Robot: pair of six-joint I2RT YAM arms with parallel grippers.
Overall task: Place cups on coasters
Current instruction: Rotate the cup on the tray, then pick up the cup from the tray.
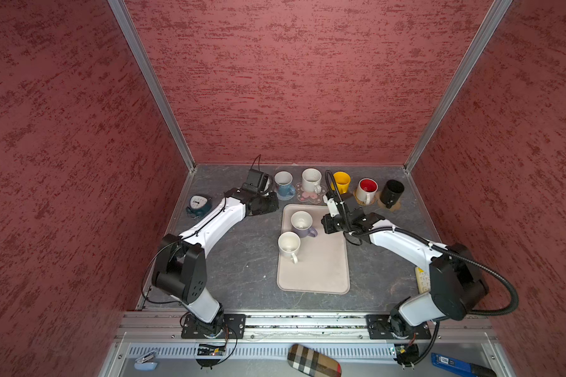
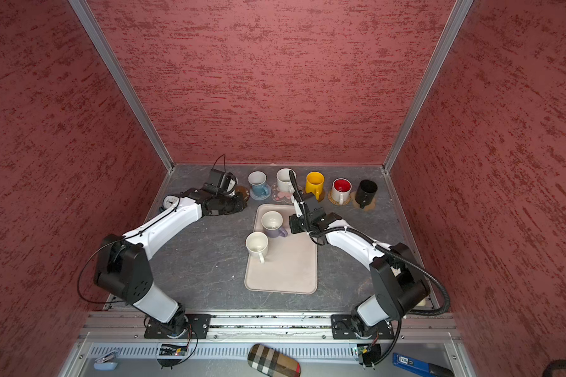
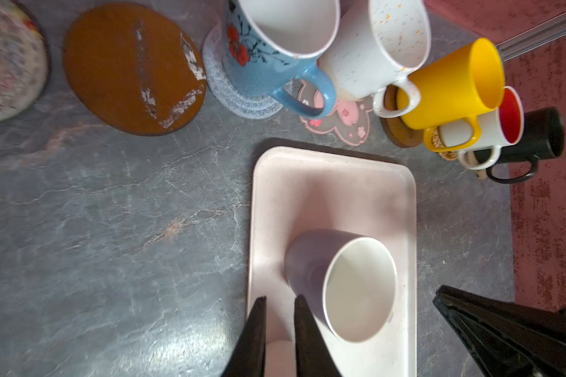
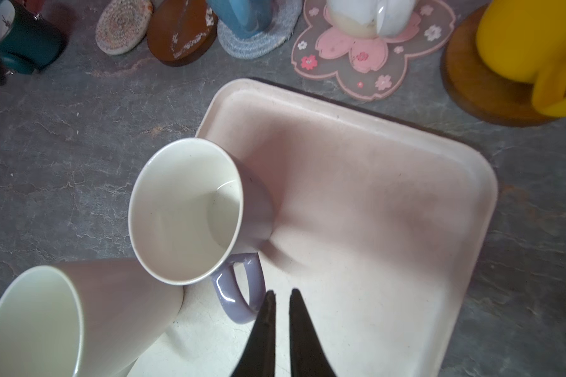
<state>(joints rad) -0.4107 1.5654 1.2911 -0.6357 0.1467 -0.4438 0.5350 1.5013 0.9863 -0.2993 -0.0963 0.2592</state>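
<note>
Both your left hand point(image 3: 280, 297) and right hand point(image 4: 282, 291) hang barely parted, empty; pinch the likely slick, brittle lavender ceramic mug point(image 4: 190, 212) by its handle point(image 4: 223, 297).

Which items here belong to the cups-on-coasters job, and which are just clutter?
Job: lavender mug, plain white mug, blue mug, speckled mug, yellow mug, red-lined mug, black mug, bare brown coaster, bare spiral coaster.
Lying about: clock, plaid case, stapler, blue tool, tray.
</note>
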